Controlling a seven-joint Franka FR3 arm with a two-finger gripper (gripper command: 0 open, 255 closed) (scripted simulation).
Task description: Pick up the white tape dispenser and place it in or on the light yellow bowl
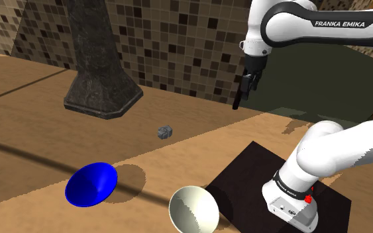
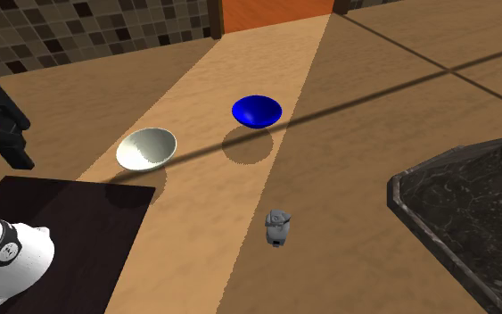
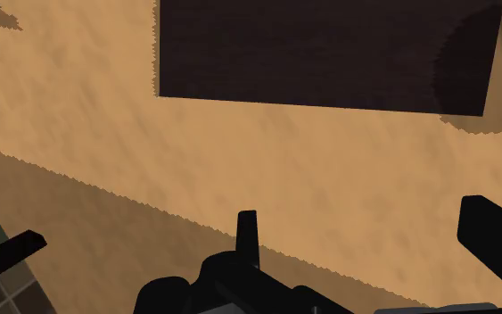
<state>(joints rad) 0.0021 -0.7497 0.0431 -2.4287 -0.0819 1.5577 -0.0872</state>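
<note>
1. Shoulder view: your gripper (image 1: pixel 246 89) hangs high beside the stand (image 1: pixel 244 179). The tape dispenser (image 1: pixel 165 132), drawn grey, sits on the wooden surface well apart, toward the shoulder view's left. It has open space around it, so a straight descent looks workable.
2. Second exterior view: the dispenser (image 2: pixel 278 227) stands near the camera. The pale yellow bowl (image 2: pixel 146 148) lies farther off, close to the stand (image 2: pixel 61 223), so I judge the carry short. Don't confuse it with the blue bowl (image 2: pixel 257 111) beyond.
3. Wrist view: the fingers (image 3: pixel 494 234) are spread wide with nothing between them, likely ready for the grasp.
</note>
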